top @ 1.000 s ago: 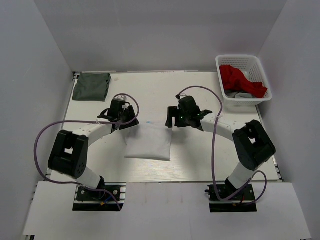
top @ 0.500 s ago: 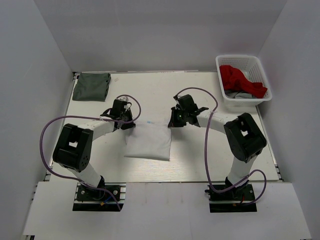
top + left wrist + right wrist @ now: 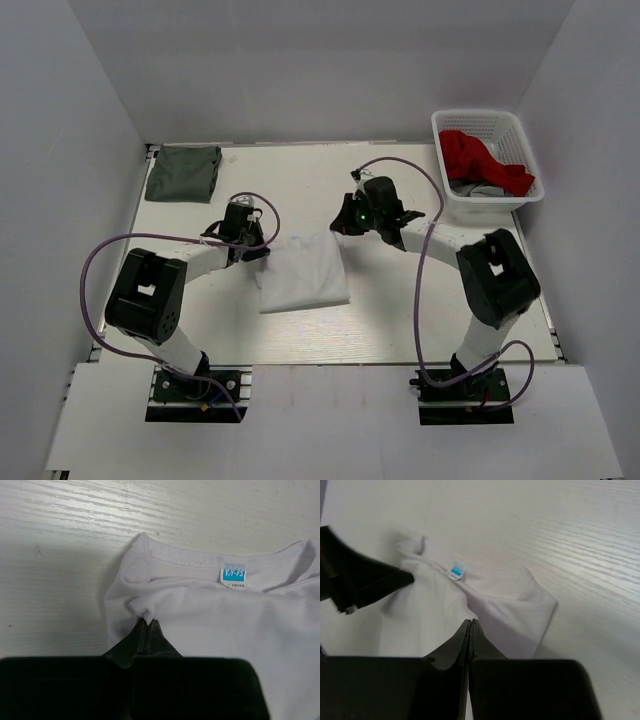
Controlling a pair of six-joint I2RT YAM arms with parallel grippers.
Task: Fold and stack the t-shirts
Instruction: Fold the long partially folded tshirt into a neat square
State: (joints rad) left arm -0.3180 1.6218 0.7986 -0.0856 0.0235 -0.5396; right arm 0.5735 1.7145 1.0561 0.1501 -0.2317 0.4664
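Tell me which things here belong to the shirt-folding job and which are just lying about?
Belong: white t-shirt, held by left gripper and right gripper; folded green t-shirt; red t-shirt and grey garment in white basket.
Just there: purple cables; table.

I count four garments: one white shirt (image 3: 303,272) in the middle, one folded green shirt (image 3: 183,172) far left, and one red garment (image 3: 480,155) and one grey garment (image 3: 487,190) inside one basket (image 3: 495,203), far right.
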